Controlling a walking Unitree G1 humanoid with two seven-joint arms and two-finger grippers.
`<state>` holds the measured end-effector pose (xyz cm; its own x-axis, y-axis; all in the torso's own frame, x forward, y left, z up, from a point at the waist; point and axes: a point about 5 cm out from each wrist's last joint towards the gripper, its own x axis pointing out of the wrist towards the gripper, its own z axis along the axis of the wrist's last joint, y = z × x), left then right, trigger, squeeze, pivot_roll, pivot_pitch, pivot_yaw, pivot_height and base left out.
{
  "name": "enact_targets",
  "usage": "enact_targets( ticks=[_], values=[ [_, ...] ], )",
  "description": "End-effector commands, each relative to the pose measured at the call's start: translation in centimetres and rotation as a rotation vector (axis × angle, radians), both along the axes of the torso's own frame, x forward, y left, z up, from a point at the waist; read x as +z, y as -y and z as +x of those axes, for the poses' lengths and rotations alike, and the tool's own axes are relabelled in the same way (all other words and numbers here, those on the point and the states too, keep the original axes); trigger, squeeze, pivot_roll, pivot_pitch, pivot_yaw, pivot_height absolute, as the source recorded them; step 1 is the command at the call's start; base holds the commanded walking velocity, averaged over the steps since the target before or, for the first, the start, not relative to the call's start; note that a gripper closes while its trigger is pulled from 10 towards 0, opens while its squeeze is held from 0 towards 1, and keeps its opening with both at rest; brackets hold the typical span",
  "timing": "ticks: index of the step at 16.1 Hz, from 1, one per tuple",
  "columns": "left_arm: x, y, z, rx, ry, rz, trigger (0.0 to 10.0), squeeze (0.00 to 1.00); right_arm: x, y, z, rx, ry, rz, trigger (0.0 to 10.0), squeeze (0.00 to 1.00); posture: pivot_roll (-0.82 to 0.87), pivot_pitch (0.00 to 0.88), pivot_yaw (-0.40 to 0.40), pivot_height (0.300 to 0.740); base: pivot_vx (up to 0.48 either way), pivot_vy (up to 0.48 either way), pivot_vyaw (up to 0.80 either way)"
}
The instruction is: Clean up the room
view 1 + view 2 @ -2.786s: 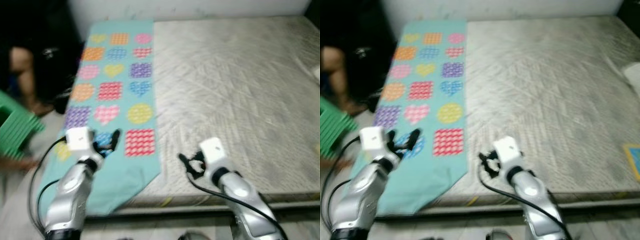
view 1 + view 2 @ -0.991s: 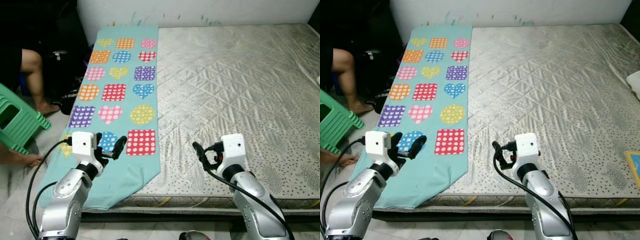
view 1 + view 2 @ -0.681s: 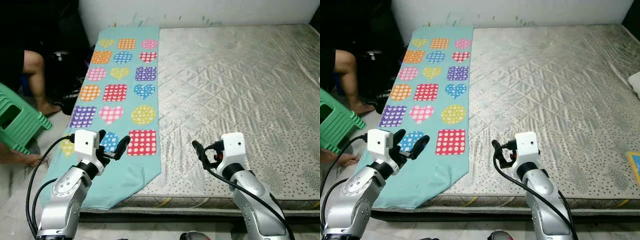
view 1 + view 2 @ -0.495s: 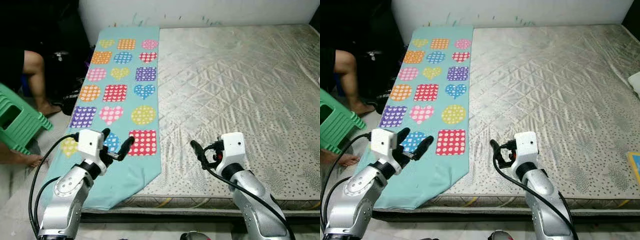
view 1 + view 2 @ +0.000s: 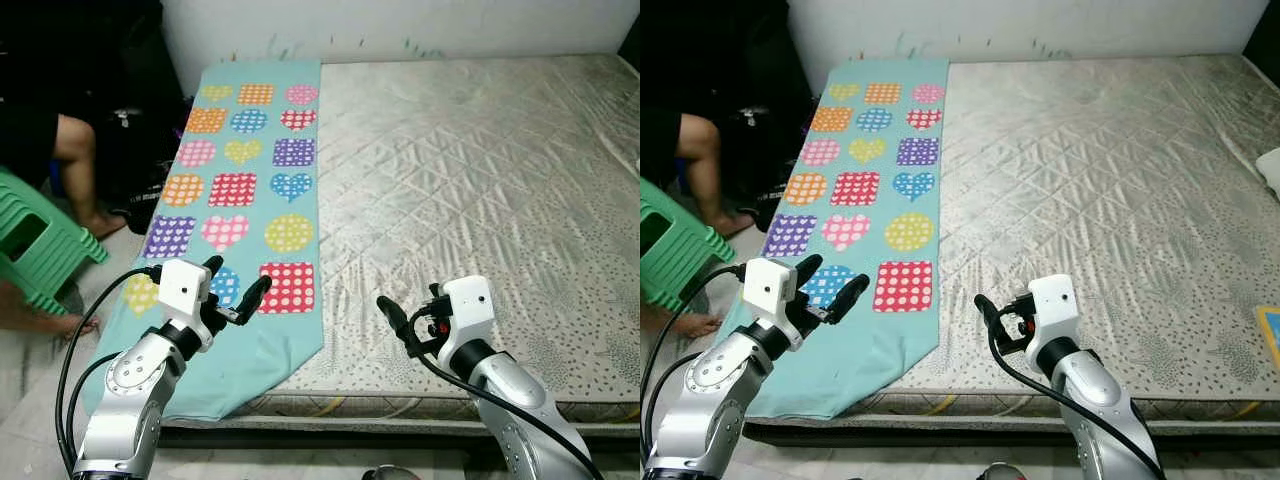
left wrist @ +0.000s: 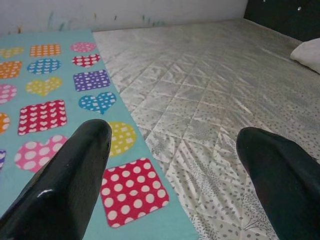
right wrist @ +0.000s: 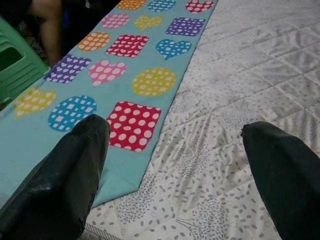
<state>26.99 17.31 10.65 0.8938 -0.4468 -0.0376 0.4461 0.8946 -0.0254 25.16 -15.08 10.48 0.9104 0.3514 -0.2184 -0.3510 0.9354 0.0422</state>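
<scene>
A teal blanket (image 5: 250, 180) printed with dotted hearts, circles and squares lies flat along the left strip of a bare grey quilted mattress (image 5: 480, 180). Its near end hangs over the mattress edge in a point. My left gripper (image 5: 238, 278) is open and hovers over the blanket's near end, close to a red dotted square (image 6: 132, 192). Over the mattress's near edge, just right of the blanket, my right gripper (image 5: 410, 318) is open. Both wrist views look between spread black fingers (image 7: 75, 175) at the blanket and mattress, with nothing held.
A green plastic stool (image 5: 40, 250) stands on the floor at the left, beside a person's leg (image 5: 75, 160) and foot (image 5: 40, 320). Dark bags (image 5: 130, 110) lie by the bed's left side. A white pillow (image 5: 1270, 165) and a blue-and-yellow item (image 5: 1270, 330) sit at the mattress's right edge.
The blurred view has steadied and shifted a little. My left gripper has moved right and forward over the blanket's near end. My right gripper has moved to the right.
</scene>
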Motion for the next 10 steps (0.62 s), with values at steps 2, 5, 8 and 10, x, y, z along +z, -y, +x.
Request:
enact_targets(
  ticks=[2,5,8,10],
  values=[
    [-0.11,-0.38,-0.21,0.004,0.0,0.022,10.0,0.0,0.34,-0.26,-0.15,0.015,0.009,0.008,10.0,0.0,-0.21,0.075,0.068,0.74,0.0,0.0,0.0],
    [-0.11,-0.38,-0.21,0.004,0.0,0.022,10.0,0.0,0.34,-0.26,-0.15,0.015,0.009,0.008,10.0,0.0,-0.21,0.075,0.068,0.74,0.0,0.0,0.0],
    [-0.11,-0.38,-0.21,0.004,0.0,0.022,10.0,0.0,0.34,-0.26,-0.15,0.015,0.009,0.008,10.0,0.0,-0.21,0.075,0.068,0.74,0.0,0.0,0.0],
    [-0.11,-0.38,-0.21,0.004,0.0,0.022,10.0,0.0,0.34,-0.26,-0.15,0.015,0.009,0.008,10.0,0.0,-0.21,0.075,0.068,0.74,0.0,0.0,0.0]
  ],
)
